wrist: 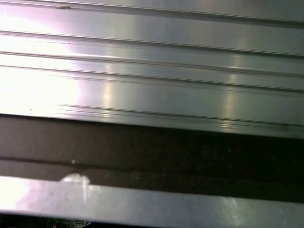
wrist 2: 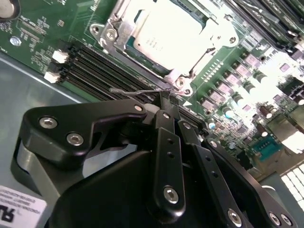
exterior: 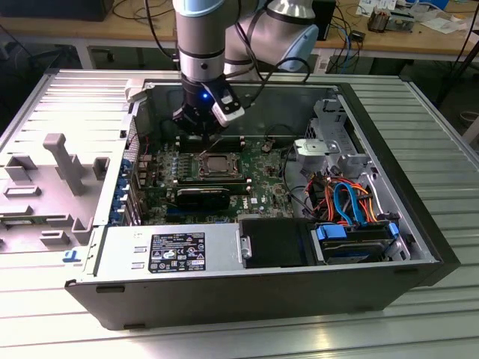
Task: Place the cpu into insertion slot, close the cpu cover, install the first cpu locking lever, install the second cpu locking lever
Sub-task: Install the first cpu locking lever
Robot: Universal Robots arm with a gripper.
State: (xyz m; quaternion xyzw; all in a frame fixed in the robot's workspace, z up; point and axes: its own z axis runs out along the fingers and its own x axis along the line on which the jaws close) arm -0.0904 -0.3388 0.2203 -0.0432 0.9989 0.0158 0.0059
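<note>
Inside the open computer case (exterior: 419, 224), the gripper (wrist 2: 164, 102) hovered beside the insertion slot (exterior: 218, 165), its fingers pressed together on a thin locking lever (wrist 2: 130, 90). The cpu (wrist 2: 166, 33) sat in the slot under the closed cpu cover (wrist 2: 114, 33).

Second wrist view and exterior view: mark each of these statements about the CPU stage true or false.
1. The silver-grey square cpu sits in the socket. True.
2. The thin silver metal cpu cover frame lies down around it. True.
3. The black gripper carries the cpu. False: its closed fingers pinch a thin wire lever.
4. The gripper hovers above the blue-cabled drive bay. False: it is beside the socket, over the green motherboard.
</note>
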